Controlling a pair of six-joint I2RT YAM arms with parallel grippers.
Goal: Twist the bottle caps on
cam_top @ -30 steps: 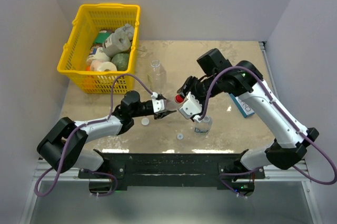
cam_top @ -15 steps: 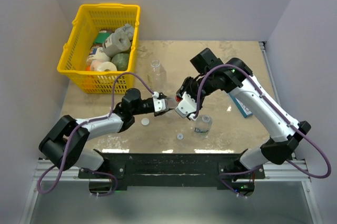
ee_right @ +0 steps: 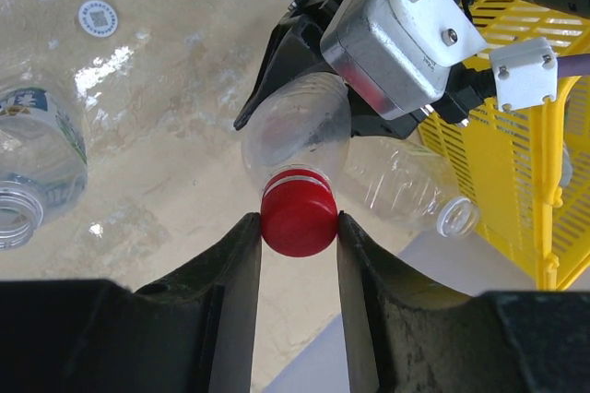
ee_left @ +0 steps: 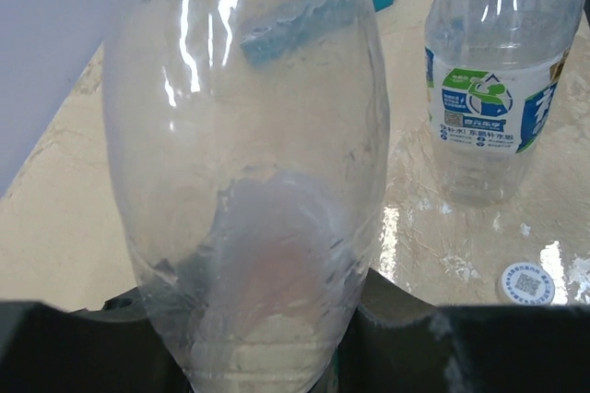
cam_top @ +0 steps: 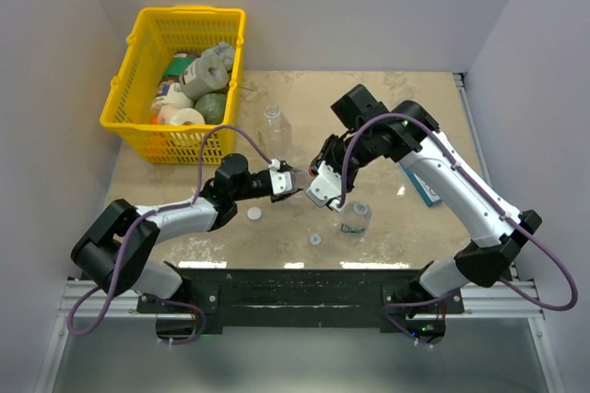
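My left gripper (cam_top: 291, 181) is shut on a clear bottle (ee_left: 247, 153) and holds it tilted above the table, neck toward the right arm. My right gripper (ee_right: 298, 223) is shut on the red cap (ee_right: 298, 218), which sits on that bottle's neck (ee_right: 295, 130). The short blue-labelled bottle (cam_top: 355, 217) stands open below the right gripper (cam_top: 315, 178). The squarish unlabelled bottle (cam_top: 274, 125) stands open behind the grippers. The white cap (cam_top: 253, 214) and the pale ring-look cap (cam_top: 315, 239) lie on the table.
A yellow basket (cam_top: 129, 61) full of items stands at the back left. A flat blue-and-white box (cam_top: 426, 186) lies under the right arm. The table's front edge is just below the caps.
My right arm has swung a little to the left and turned its wrist, red cap still gripped at the bottle's neck. My left gripper has hardly moved with the bottle.
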